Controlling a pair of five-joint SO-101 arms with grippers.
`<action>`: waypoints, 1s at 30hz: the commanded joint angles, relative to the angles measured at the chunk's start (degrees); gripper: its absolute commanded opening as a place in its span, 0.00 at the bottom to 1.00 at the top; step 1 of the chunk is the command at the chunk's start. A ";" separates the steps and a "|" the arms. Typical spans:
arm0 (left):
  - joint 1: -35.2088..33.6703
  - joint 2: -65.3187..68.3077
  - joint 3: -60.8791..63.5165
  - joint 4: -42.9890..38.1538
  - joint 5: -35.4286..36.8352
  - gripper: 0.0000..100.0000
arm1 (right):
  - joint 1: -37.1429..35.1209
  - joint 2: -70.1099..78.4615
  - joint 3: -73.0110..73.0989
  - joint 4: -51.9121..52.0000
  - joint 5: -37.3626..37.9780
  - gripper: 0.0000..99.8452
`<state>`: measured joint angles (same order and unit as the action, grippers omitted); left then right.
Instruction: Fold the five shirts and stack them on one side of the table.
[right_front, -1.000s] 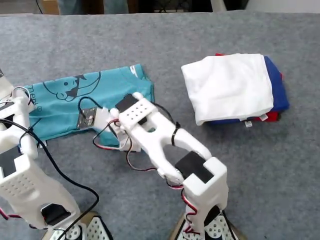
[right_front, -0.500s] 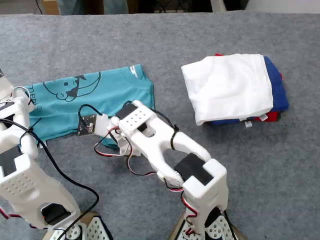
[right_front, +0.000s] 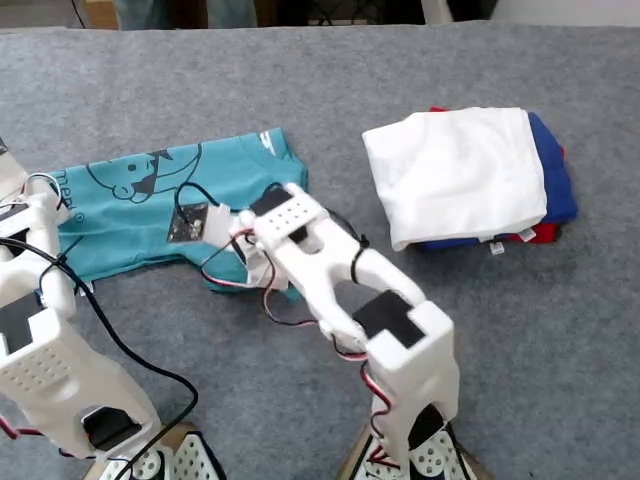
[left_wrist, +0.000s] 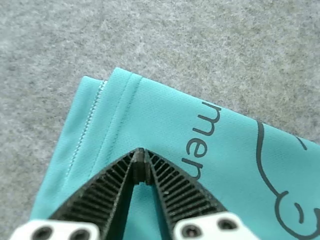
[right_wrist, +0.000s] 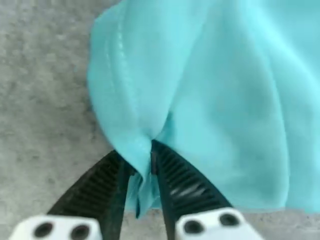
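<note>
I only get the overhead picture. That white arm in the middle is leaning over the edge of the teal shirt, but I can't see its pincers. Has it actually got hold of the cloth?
Observer: Yes. Its own wrist camera shows the right gripper shut on a bunched fold of the teal shirt.
Operator: And the arm at the left edge of the table?
Observer: The left gripper is shut too, its tips down on the shirt. I cannot tell whether any cloth is pinched between them.
Operator: Which part of the shirt is that?
Observer: Close to a corner, just inside the stitched hem.
</note>
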<state>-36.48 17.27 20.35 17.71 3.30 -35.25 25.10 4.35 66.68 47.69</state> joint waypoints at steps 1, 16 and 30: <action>-0.22 -3.96 -1.19 0.44 0.35 0.03 | 2.20 1.27 -14.46 6.42 -0.26 0.01; 1.01 -3.96 -0.84 0.44 0.35 0.03 | 1.32 33.01 -71.25 12.66 12.40 0.01; 1.01 -3.96 -0.75 0.44 0.26 0.03 | 1.41 48.92 -100.53 19.34 16.00 0.33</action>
<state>-35.87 17.27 20.35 17.71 3.30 -33.85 76.18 -91.82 84.44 63.52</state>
